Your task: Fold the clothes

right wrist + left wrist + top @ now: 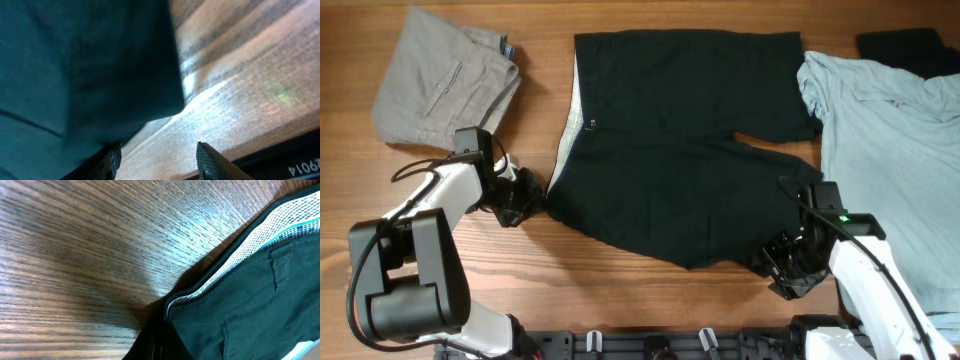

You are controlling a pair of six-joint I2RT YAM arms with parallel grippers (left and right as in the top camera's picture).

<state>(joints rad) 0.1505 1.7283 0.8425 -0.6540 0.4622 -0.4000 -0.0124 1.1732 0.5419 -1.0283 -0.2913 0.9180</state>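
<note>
The black shorts [670, 160] lie in the middle of the table [620, 295], stretched left to right. The left tool [525, 197] sits at their waist corner; I cannot tell if it pinches. The right tool [785, 265] is open by the leg hem.

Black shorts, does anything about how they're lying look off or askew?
Yes. The shorts lie unevenly: the waistband at the left is turned back, showing white lining, and the near leg splays diagonally toward the right gripper. No damage shows.
</note>
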